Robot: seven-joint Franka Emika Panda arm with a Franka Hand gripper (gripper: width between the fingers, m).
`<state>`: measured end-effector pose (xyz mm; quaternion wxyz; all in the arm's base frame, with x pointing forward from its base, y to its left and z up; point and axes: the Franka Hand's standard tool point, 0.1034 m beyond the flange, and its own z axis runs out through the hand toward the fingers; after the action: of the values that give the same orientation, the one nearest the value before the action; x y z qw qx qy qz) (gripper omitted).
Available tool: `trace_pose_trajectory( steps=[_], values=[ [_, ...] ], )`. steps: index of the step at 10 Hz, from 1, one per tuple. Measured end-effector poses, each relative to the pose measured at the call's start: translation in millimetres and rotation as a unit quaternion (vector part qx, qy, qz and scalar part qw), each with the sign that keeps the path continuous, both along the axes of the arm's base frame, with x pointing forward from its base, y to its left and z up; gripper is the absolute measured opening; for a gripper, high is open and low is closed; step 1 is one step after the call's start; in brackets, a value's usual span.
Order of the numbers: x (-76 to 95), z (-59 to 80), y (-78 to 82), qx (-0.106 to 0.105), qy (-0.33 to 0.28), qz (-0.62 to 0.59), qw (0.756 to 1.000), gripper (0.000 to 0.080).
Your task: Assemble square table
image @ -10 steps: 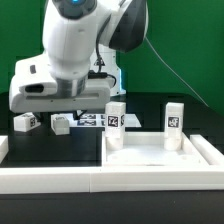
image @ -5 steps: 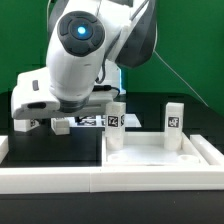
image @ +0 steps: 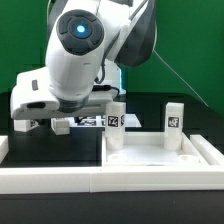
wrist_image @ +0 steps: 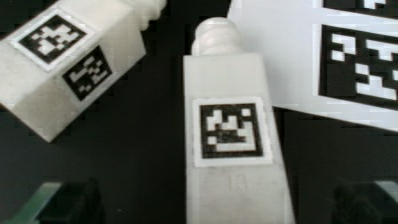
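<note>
Wrist view: the tool (wrist_image: 210, 203) is wide open and holds nothing. Its jaws sit either side of a lying leg (wrist_image: 228, 130), apparently lined up for a grasp. A second leg (wrist_image: 68, 55) lies beside it, near the marker board (wrist_image: 356, 60). Two upright legs (image: 115, 125) stand in the square top (image: 160, 155), probably fitted. The black tabletop (image: 60, 145) sits before a green backdrop (image: 190, 40).

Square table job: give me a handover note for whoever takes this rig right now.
The gripper is open, straddling a lying leg, not yet gripped.
The other loose leg lies beside it; the marker board is close by.
Done: first upright leg and second upright leg stand at the tabletop far corners; tightness cannot be told.
Left: grasp and mount both loose legs.
</note>
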<state>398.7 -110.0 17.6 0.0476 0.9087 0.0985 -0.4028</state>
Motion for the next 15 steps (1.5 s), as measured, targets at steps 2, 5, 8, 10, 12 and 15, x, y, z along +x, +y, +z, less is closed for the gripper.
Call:
trace_pose_trajectory(
  steps=[2, 5, 8, 10, 12, 15],
  values=[
    [-0.8, 0.2, 0.5, -0.001, 0.004, 0.0, 1.0, 0.0649],
    [-6.1, -4.2, -1.8, -0.016, 0.061, -0.002, 0.998, 0.0649],
    [-6.8, -6.1, -2.2, -0.016, 0.059, -0.001, 0.998, 0.0649],
    [-9.7, -8.8, -3.5, -0.016, 0.057, -0.001, 0.998, 0.0649],
    [-10.9, -10.8, -4.2, -0.016, 0.055, -0.001, 0.998, 0.0522],
    [-10.8, -10.8, -5.2, -0.016, 0.054, -0.002, 0.998, 0.0335]
  ],
)
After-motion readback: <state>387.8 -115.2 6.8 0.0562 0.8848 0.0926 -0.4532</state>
